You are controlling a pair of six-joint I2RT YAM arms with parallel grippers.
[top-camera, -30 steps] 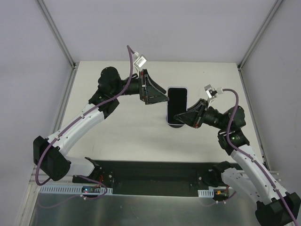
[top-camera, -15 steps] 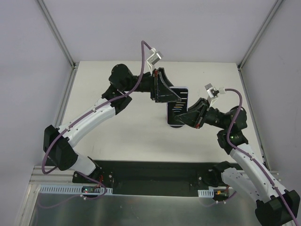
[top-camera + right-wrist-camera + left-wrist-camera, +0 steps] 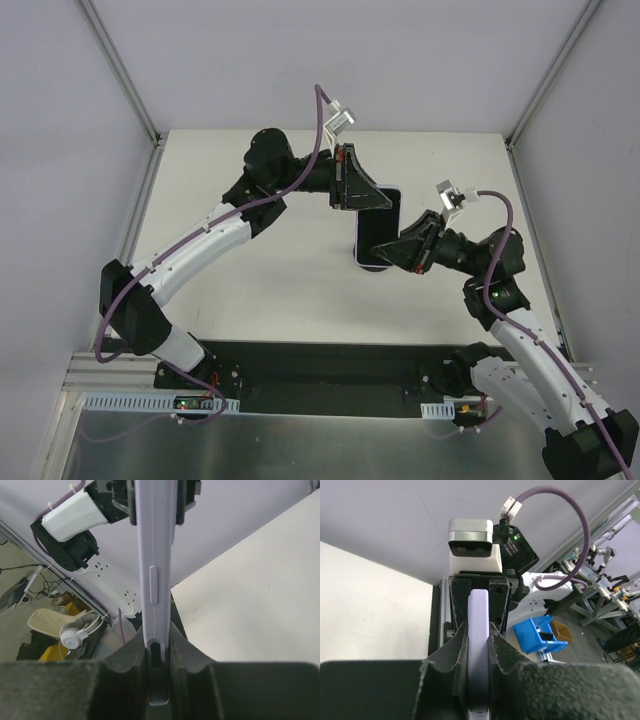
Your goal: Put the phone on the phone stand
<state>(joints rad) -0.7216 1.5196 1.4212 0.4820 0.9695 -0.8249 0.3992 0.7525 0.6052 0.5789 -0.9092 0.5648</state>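
Note:
The phone, black with a pale lilac rim, hangs above the table, gripped at both ends. My left gripper is shut on its far end. In the left wrist view the lilac edge of the phone runs between the pinching jaws of the left gripper. My right gripper grips the near end. In the right wrist view the jaws of the right gripper press both faces of the phone. Under the phone's near end shows the dark round base of the phone stand; its stem and bracket are hidden.
The cream tabletop is framed by grey walls and metal rails. A black base strip runs along the near edge between the arm mounts. A blue bin sits off the table in the background.
My left arm has swung right to the phone, and its gripper has gone from open to shut on the far end. The right gripper and the phone have hardly moved.

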